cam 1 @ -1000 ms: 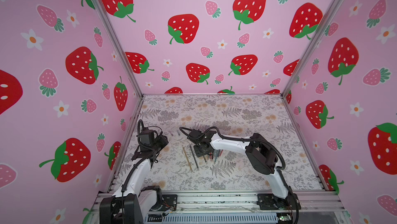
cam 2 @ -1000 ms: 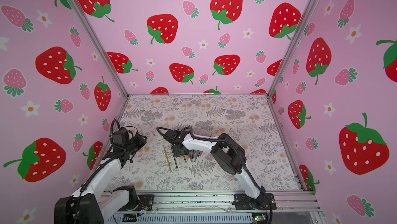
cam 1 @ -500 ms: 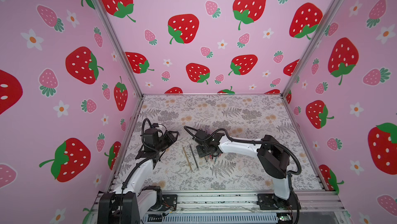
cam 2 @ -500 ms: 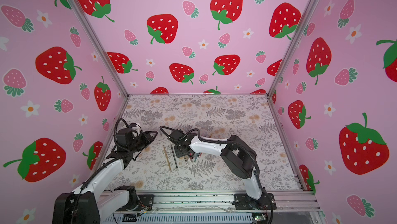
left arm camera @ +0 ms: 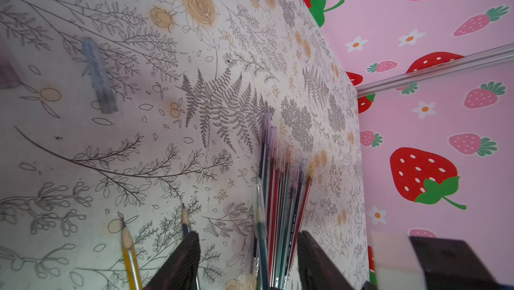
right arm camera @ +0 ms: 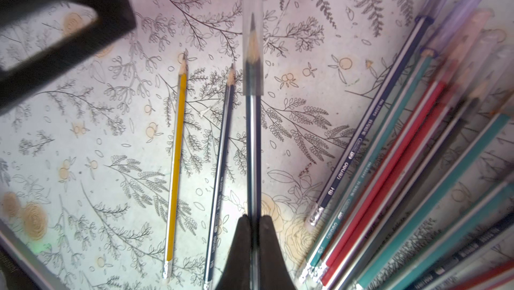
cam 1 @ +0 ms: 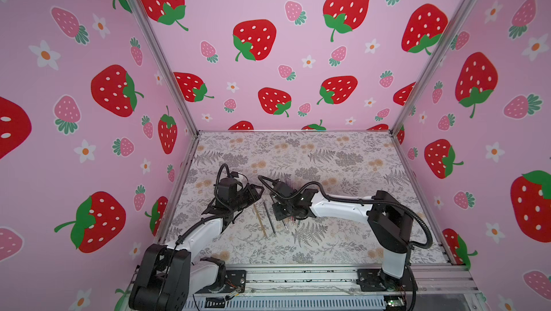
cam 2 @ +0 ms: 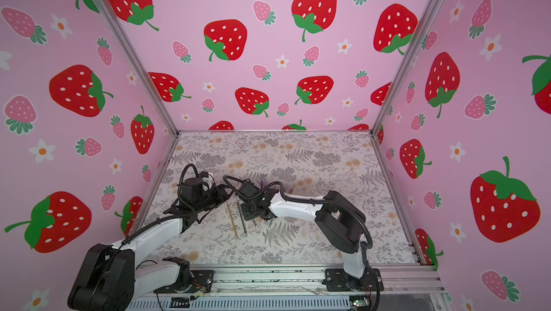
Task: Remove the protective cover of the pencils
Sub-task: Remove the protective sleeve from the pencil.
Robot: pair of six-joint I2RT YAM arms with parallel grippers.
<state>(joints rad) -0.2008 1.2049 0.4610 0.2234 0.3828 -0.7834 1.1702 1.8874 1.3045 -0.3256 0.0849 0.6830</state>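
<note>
My right gripper (right arm camera: 253, 217) is shut on a dark pencil (right arm camera: 253, 149) whose point sits inside a clear protective cover (right arm camera: 252, 38). A fanned pile of pencils (right arm camera: 403, 163), teal, red and navy with tinted covers on their points, lies beside it. A bare yellow pencil (right arm camera: 176, 163) and a bare dark pencil (right arm camera: 222, 163) lie on the table on the other side. My left gripper (left arm camera: 247, 247) is open, its fingers (left arm camera: 180, 263) apart. The covered pencil (left arm camera: 257, 219) shows between them in the left wrist view. In a top view the left gripper (cam 1: 257, 190) is close to the right wrist.
A loose blue-grey cover (left arm camera: 98, 77) lies on the floral table (cam 1: 343, 235), further out from the pencils. Pink strawberry walls (cam 1: 268, 56) close in three sides. The aluminium rail (cam 1: 298, 276) with both arm bases runs along the front.
My left gripper has swung from the left side toward the right gripper and its jaws have spread wider. The right gripper has risen slightly, still clamped on the pencil.
</note>
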